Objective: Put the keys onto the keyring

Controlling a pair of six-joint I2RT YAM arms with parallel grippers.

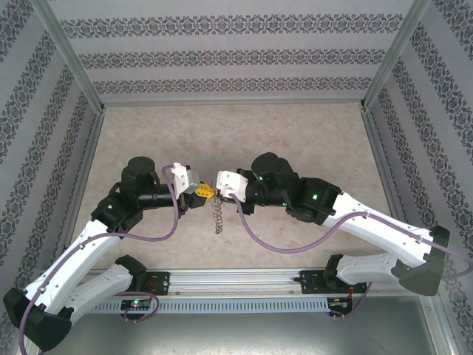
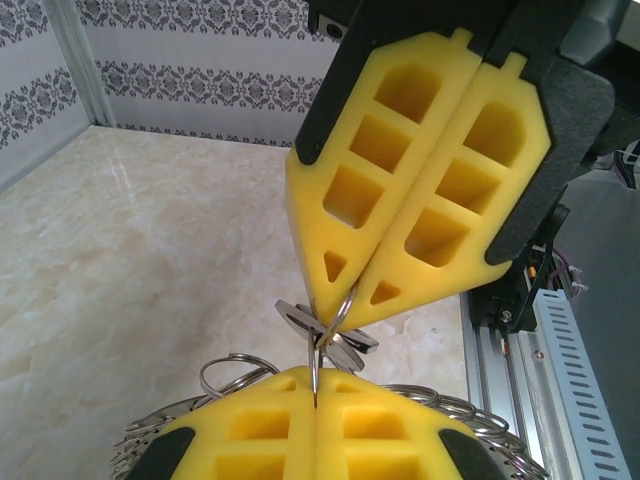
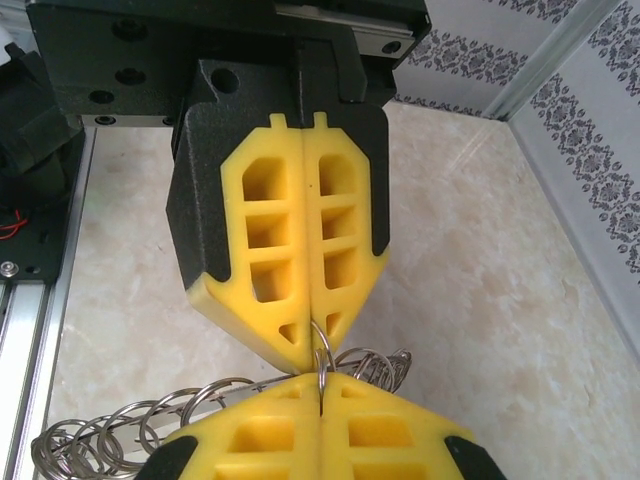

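Partly hidden, the keyring [image 3: 322, 368] sits pinched between both jaws.

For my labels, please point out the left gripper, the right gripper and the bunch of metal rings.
left gripper [image 3: 313, 335], right wrist view, between its yellow fingertips.
right gripper [image 2: 345, 303], left wrist view, between its yellow fingertips.
metal rings [image 3: 100, 437], right wrist view, middle of the bunch.

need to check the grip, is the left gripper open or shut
Nearly shut: the left gripper's yellow pads are a sliver apart, pinching a thin ring at their tips.
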